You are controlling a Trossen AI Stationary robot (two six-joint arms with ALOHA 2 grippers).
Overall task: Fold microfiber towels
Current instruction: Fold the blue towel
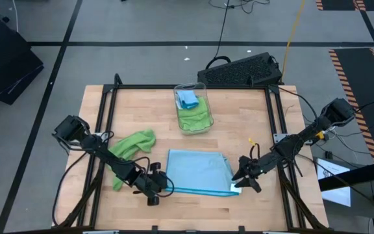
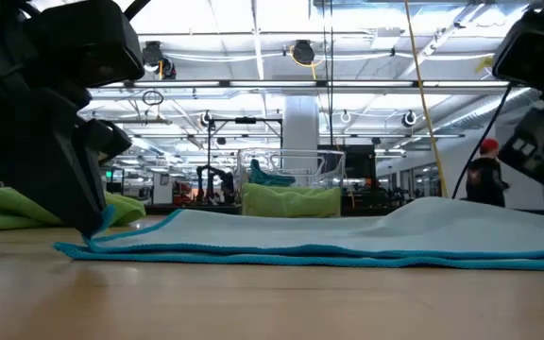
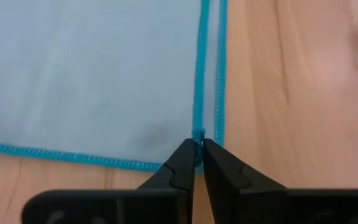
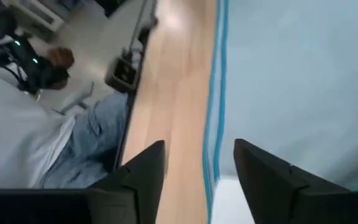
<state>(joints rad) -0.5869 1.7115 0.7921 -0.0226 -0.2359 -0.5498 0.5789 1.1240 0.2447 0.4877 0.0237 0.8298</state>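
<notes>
Your left gripper (image 3: 198,163) was pinched closed on the near-left corner of the light blue towel (image 1: 199,171), which lay folded flat at the front middle of the table (image 1: 258,117). Your right gripper (image 1: 243,182) sat at the towel's near-right corner with its fingers (image 4: 143,172) spread apart, the blue hem running between them, gripping nothing. A crumpled green towel (image 1: 132,144) lay just left of the blue one, beside your left arm. More towels sat in the clear bin (image 1: 201,128) at the back.
</notes>
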